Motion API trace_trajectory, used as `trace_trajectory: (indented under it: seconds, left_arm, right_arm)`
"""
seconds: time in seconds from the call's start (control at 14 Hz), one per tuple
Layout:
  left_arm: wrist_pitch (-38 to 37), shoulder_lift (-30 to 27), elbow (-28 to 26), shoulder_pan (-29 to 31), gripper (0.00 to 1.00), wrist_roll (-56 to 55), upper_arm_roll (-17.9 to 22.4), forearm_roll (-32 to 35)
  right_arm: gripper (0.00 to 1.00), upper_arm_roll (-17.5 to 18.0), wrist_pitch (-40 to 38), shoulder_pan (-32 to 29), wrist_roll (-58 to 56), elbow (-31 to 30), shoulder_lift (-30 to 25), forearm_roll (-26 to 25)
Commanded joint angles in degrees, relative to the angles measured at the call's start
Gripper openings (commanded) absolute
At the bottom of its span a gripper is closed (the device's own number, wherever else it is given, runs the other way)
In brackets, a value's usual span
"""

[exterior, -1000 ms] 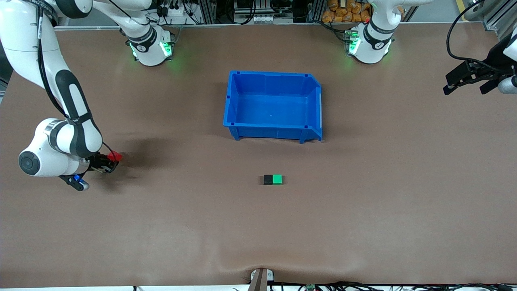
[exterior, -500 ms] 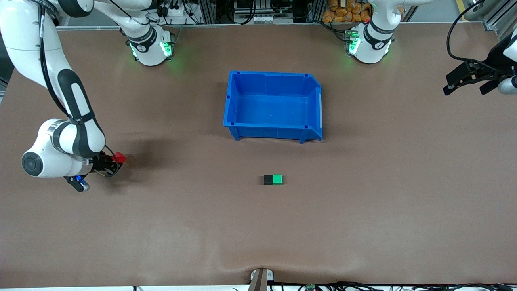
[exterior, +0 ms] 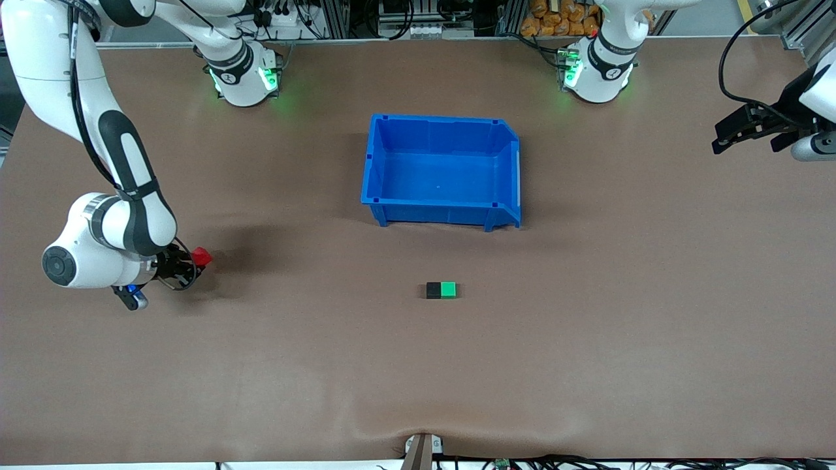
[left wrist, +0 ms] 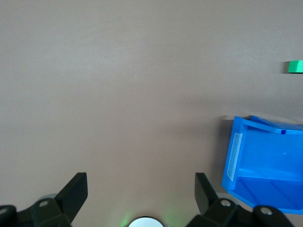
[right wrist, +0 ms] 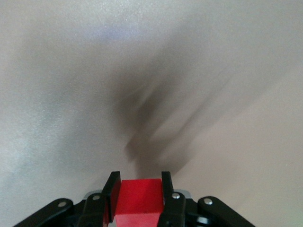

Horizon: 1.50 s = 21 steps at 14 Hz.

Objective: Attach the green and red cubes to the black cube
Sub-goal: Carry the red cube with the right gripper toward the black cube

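The black cube (exterior: 433, 290) and the green cube (exterior: 448, 290) lie joined side by side on the table, nearer the front camera than the blue bin. The green cube (left wrist: 295, 66) also shows in the left wrist view. My right gripper (exterior: 196, 259) hangs over the table at the right arm's end, shut on the red cube (exterior: 202, 256); in the right wrist view the red cube (right wrist: 138, 196) sits squeezed between both black fingers (right wrist: 112, 190). My left gripper (exterior: 751, 134) waits open and holds nothing, over the left arm's end of the table, its fingers (left wrist: 75, 191) spread wide.
A blue bin (exterior: 377, 163) with nothing in it stands mid-table, between the arm bases and the joined cubes; its corner (left wrist: 265, 161) shows in the left wrist view. A bracket (exterior: 422, 449) sticks up at the table's near edge.
My right gripper has carried the red cube a little toward the table's middle. My left gripper has drifted slightly toward the table's middle. The joined cubes have not moved.
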Motion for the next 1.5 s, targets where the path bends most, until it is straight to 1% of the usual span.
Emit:
trace_trajectory:
  seconds: [0.0,0.14,0.36,0.57,0.86,1.0,1.07,1.21,1.43]
  left_arm:
    - [-0.98,-0.13,0.42,0.08,1.00,0.48,-0.33,1.28]
    - [-1.59,0.04,-0.19,-0.01,1.00,0.57,-0.33,1.45]
    - [-1.69,0.75,0.33,-0.09,1.00,0.14,-0.41,1.37]
    - [-1.77,0.57,0.15,-0.10,1.00,-0.40,-0.50,1.37]
    - [-1.77,-0.22,0.59,-0.10,1.00,-0.40,-0.42,1.37]
    - [-1.69,-0.39,0.59,-0.01,1.00,-0.66,-0.41,1.28]
    - [-1.60,-0.74,1.20,0.08,1.00,-0.83,-0.41,0.93]
    - [-1.60,-0.22,3.93,0.08,1.00,-0.66,-0.41,0.31]
    - [-1.42,-0.22,4.02,-0.27,1.00,-0.92,-0.41,0.40]
  right_arm:
    - [0.00,0.35,-0.90,0.45,3.97,-0.57,-1.66,0.59]
    - [0.00,1.06,-0.90,0.45,6.43,-0.57,-1.83,0.59]
    - [0.00,2.37,-0.81,0.37,10.21,-0.39,-1.84,0.86]
    - [0.00,2.73,-0.81,1.50,14.95,-0.39,-1.84,3.14]
    - [0.00,3.17,-0.46,2.74,21.11,-0.04,-1.84,3.14]
    - [0.00,4.04,-0.46,2.91,23.66,0.05,-1.84,3.14]
    - [0.00,4.92,-0.29,2.91,25.41,0.13,-1.92,3.14]
    - [0.00,5.45,-0.28,3.00,27.53,0.57,-1.84,3.14]
    - [0.00,6.33,-0.28,3.44,29.90,1.10,-1.84,4.72]
